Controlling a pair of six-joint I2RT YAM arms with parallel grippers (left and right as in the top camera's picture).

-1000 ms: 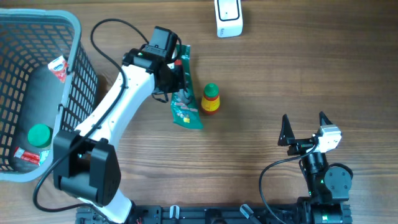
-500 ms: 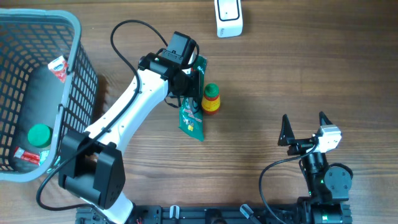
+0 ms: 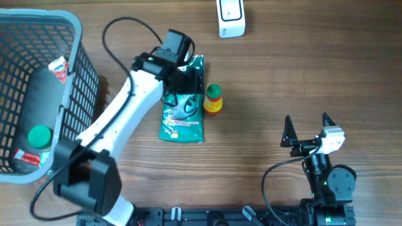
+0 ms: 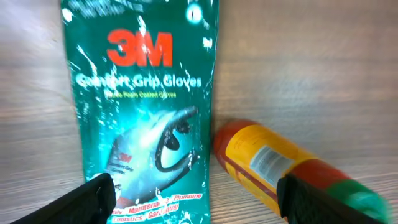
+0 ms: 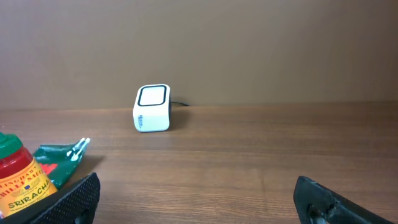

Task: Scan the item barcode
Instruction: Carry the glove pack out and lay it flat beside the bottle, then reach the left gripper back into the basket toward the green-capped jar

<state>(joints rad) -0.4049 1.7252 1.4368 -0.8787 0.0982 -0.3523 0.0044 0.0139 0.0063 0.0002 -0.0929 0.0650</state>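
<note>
Wooden surface (image 3: pixel 282 69) carries the glove packet (image 3: pixel 182 116), which lies flat and printed face up beneath the left claw (image 4: pixel 202 198). Its jaws stand apart and hold nothing. The right claw (image 3: pixel 308 130) sits parked near the base, jaws also apart. I see no barcode on the exposed face, so I judge it to be underneath.

Hazards:
- The sriracha bottle (image 3: pixel 213 99) stands just beside the packet's edge; a finger lowered on that side can topple it.
- The glossy film can slip or fold in a pinch.
- The scanner (image 3: pixel 230 17) is well apart, so a loose hold may drop the packet on the way.
</note>
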